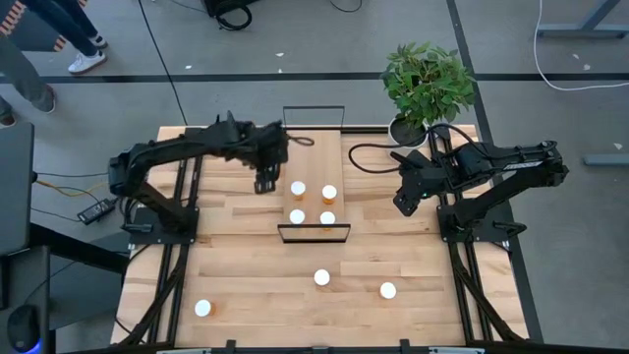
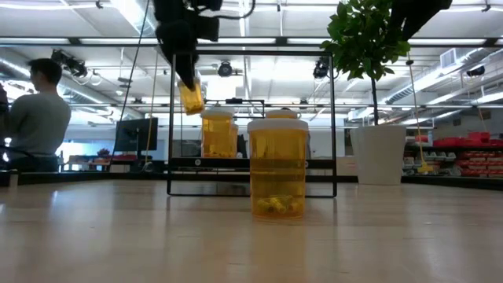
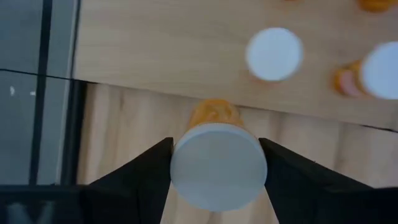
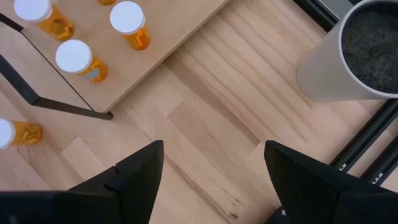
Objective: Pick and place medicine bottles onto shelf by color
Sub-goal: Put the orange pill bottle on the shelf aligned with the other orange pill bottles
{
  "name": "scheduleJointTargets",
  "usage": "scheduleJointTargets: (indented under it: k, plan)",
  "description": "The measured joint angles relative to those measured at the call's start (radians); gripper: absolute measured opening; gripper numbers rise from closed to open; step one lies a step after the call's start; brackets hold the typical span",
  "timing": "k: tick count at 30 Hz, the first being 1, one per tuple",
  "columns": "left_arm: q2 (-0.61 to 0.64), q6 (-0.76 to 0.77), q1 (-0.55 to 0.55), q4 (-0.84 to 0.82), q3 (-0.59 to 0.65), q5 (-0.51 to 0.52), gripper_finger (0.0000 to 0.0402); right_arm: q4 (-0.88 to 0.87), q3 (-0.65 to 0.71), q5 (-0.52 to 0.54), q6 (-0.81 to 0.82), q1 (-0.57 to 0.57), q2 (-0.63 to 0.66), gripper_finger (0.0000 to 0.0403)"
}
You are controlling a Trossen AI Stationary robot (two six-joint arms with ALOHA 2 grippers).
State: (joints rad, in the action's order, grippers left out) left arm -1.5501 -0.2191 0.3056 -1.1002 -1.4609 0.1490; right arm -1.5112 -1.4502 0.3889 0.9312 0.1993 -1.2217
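Clenched on a small orange medicine bottle with a round white cap, the left gripper hung just beside the pale wooden shelf, seemingly mid-placement and needing a lowering beside its four bottles, while the right gripper waited, jaws released.
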Motion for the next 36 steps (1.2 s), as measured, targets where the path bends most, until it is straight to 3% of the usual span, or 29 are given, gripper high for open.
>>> scheduleJointTargets:
  k: [11,16,22,36]
  plan:
    - [-0.297,-0.088,0.082,-0.125,-0.37,-0.003,0.0225,-0.001,0.0,0.005,-0.002,-0.001,0.0,0.0287]
    - [-0.427,-0.107,0.105,-0.192,-0.467,0.001,0.0233,-0.001,0.0,0.006,0.002,-0.001,0.0,0.0287]
    - [-0.513,-0.107,0.113,-0.197,-0.498,0.008,0.0225,-0.001,0.0,0.036,0.004,-0.001,0.0,0.0287]
    - [-0.573,-0.107,0.09,-0.137,-0.495,0.006,0.0224,0.0,0.0,0.052,0.002,-0.067,0.0,0.0274]
